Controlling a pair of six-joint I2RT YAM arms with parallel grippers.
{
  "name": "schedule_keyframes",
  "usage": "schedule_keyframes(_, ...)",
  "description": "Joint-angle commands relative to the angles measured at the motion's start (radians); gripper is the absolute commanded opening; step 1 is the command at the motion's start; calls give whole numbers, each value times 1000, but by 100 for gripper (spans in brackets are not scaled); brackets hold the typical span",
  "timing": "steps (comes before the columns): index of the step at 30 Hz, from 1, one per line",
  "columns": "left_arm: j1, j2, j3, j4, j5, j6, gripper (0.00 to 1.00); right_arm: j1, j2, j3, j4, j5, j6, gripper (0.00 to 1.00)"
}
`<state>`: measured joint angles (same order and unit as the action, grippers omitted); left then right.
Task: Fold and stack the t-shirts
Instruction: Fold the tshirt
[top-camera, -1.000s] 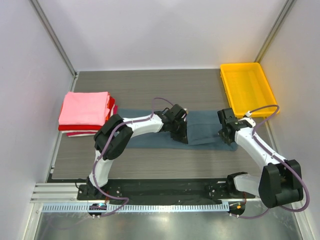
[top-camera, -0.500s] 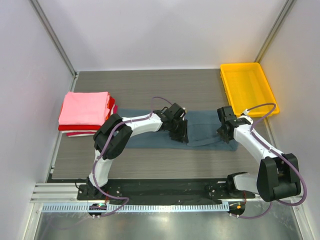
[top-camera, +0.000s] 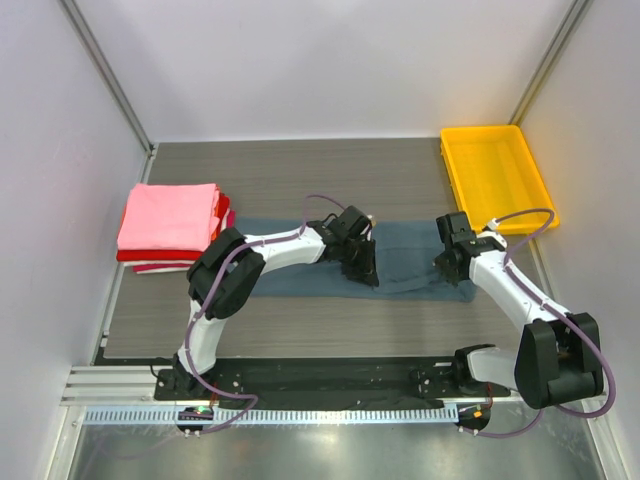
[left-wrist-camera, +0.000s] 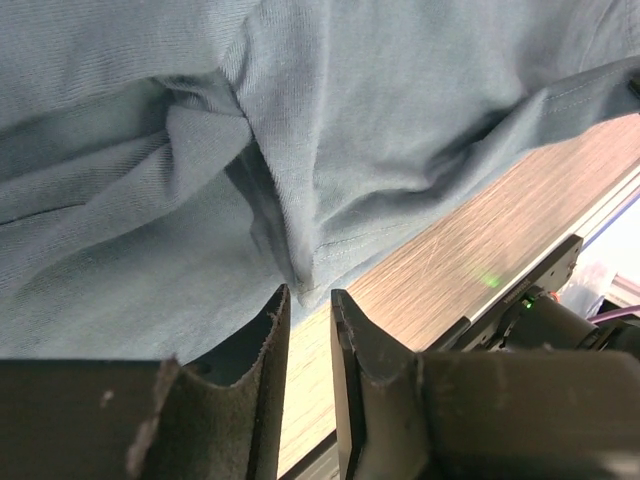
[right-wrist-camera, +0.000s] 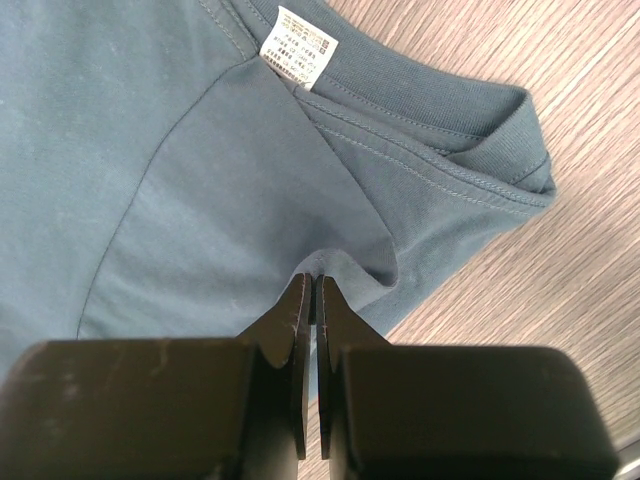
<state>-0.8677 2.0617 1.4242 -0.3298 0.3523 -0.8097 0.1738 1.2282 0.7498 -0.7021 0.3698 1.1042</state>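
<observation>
Pinching slate blue-grey t-shirt (top-camera: 405, 262) near collar with right gripper (right-wrist-camera: 312, 282), jaws clenched; left gripper (left-wrist-camera: 310, 296) narrowly parted at hem fold, grasp undeterminable.

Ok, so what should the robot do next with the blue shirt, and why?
Probably close the left pincer on the fold of the blue-grey shirt lying right at its tips. Its jaws stand slightly apart, while the right pincer is shut on cloth near the collar. With both pincers gripping, the shirt could be lifted and folded.
</observation>
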Motion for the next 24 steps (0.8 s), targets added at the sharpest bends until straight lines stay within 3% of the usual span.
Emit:
schedule_keyframes(1,-7,-8,39,28,31,-11,25,-10,-26,5,21,4,6,6)
schedule_keyframes(10,-22,17,36,20,11,-13,27,-13,-30,3,21,0,8,6)
schedule_keyframes(16,-34,38,56,20,16,-23,10,-16,-30,2,18,-14,3,6)
schedule_keyframes(17,-34,35,53,21,16,-26,1,-17,-36,-3,19,-14,5,5)
schedule_keyframes(21,-30,-6,25,32,30,-42,0,-19,-58,-18,7,-26,8,4)
schedule_keyframes(24,-1,-23,-33,109,118,-95,0,-20,-73,-30,-13,-37,11,4)
